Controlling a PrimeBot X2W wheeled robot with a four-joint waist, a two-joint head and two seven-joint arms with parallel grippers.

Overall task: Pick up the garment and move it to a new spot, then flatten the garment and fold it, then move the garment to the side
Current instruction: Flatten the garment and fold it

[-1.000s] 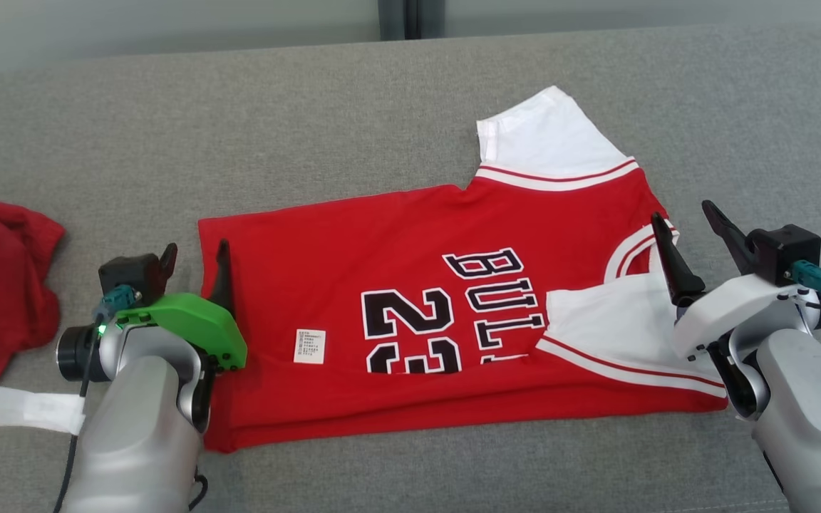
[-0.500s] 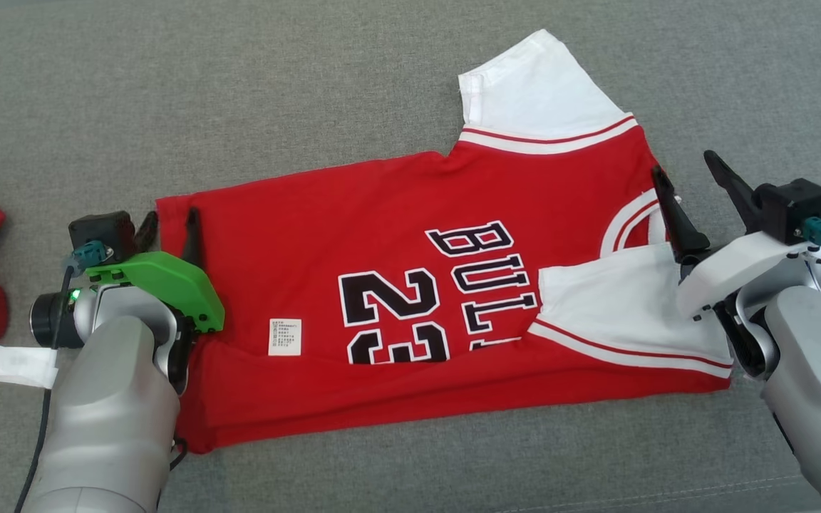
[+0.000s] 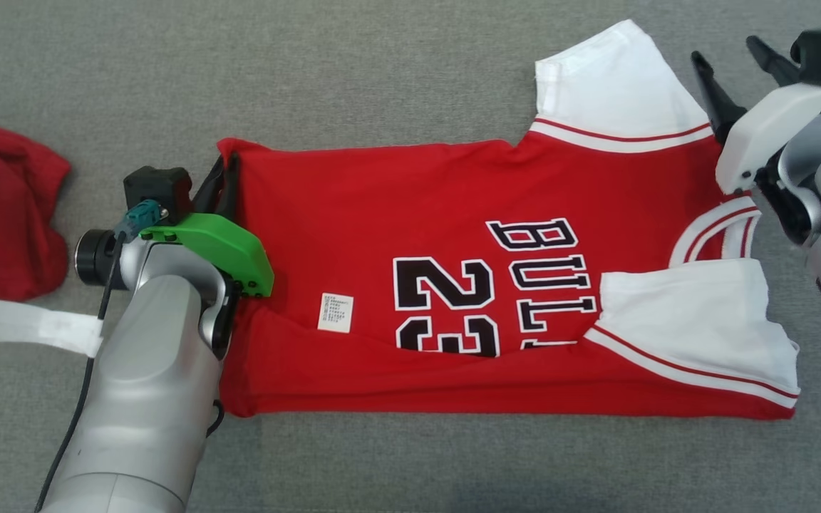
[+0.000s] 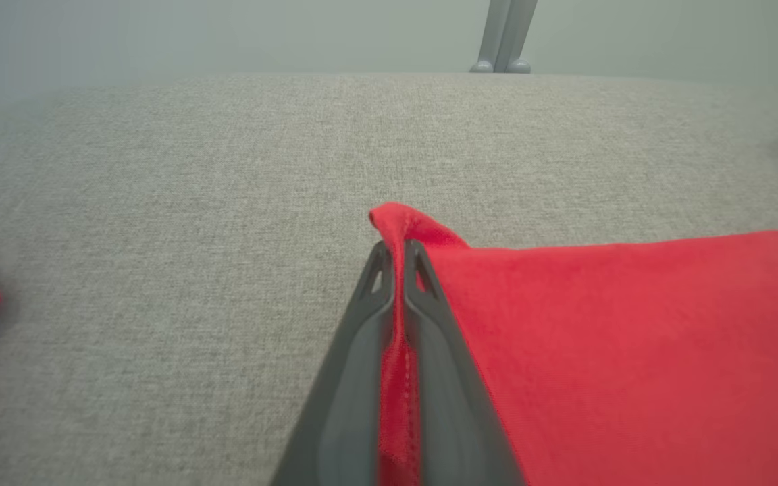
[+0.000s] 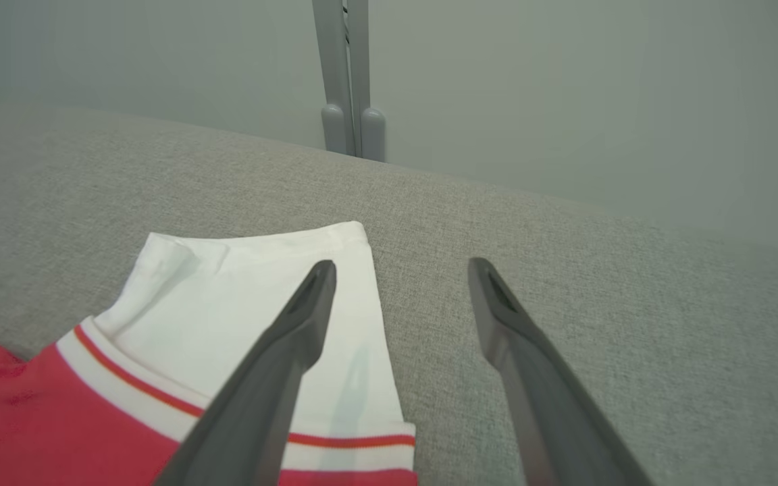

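Far left: crumpled red cloth [image 3: 4, 214], white strip [image 3: 36, 328] just beside it, both on grey fabric surface [image 3: 382, 71]. Left gripper [image 3: 226, 162]: fingers clenched on far left hem corner of garment [image 3: 417, 192]. Garment: red jersey, flat mid-surface, folded lengthwise, white sleeves at right end. Right gripper [image 3: 725, 50]: fingers spread, empty, at far sleeve's outer edge.

the red jersey [image 3: 410, 214] reads "bull" and "23" in black letters.
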